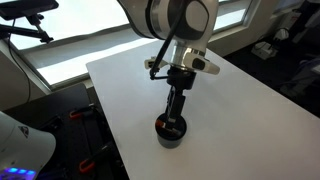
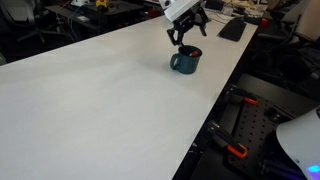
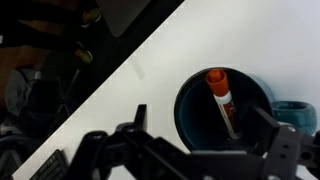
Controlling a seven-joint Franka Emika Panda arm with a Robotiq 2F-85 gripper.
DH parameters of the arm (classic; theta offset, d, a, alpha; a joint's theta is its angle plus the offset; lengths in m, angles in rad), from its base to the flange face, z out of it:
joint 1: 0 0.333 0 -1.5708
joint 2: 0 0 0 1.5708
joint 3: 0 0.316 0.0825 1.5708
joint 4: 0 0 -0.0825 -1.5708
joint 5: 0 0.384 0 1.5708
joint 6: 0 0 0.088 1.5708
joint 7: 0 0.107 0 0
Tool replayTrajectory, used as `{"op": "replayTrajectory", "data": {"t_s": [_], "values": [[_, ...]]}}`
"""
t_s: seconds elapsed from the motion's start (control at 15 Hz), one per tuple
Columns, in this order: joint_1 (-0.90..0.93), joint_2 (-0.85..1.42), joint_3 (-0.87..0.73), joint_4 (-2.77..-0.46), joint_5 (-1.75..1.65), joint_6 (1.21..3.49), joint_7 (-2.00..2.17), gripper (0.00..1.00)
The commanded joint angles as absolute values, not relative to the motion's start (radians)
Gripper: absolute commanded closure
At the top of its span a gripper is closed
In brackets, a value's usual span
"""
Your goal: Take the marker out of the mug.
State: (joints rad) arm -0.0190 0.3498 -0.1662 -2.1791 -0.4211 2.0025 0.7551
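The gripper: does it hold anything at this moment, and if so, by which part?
Nothing is held. The gripper is open over the mug, and the marker leans inside the mug, with no finger closed on it.

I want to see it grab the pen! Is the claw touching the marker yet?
Apart. In the wrist view the marker leans inside the mug, and the open gripper has a finger on either side of it, with clear gaps showing.

1. Mug (image 2: 185, 63): dark teal in an exterior view, its inside shading toward black in the wrist view.
2. Marker (image 3: 222, 98): orange-red cap over a whitish barrel.
3. Tabletop (image 2: 100, 90): plain white, edge to edge.
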Motion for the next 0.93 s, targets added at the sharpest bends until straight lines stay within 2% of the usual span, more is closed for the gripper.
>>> {"op": "replayTrajectory", "data": {"t_s": [0.0, 0.87], "values": [[-0.009, 0.374, -0.175, -2.167, -0.432, 2.001, 0.77, 0.0], [-0.004, 0.446, -0.194, -2.143, -0.439, 1.997, 0.78, 0.0]]}}
